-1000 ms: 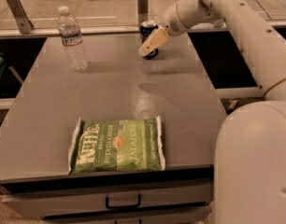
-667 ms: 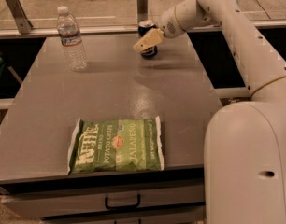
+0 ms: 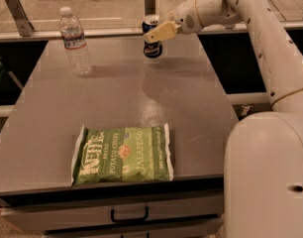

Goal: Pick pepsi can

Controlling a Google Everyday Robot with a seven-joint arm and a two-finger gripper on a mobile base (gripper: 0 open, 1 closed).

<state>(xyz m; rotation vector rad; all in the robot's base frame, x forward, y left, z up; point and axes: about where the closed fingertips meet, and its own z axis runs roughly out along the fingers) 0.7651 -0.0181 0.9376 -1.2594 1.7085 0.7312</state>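
Camera view, top centre: pepsi can [image 3: 151, 46] upright near the far edge of the table [image 3: 191, 98], gripper [image 3: 160, 32] fingers around it, arm [image 3: 250, 14] stretching in from upper right; clamped or loose, cannot tell. Water bottle [image 3: 75, 43] standing upper left, well apart. Green chip bag [image 3: 123, 153] flat at lower centre

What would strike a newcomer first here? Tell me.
The green jalapeño chip bag lies flat at the near edge of the table. At the far edge, the gripper is at the dark blue pepsi can. A clear water bottle stands upright at far left.
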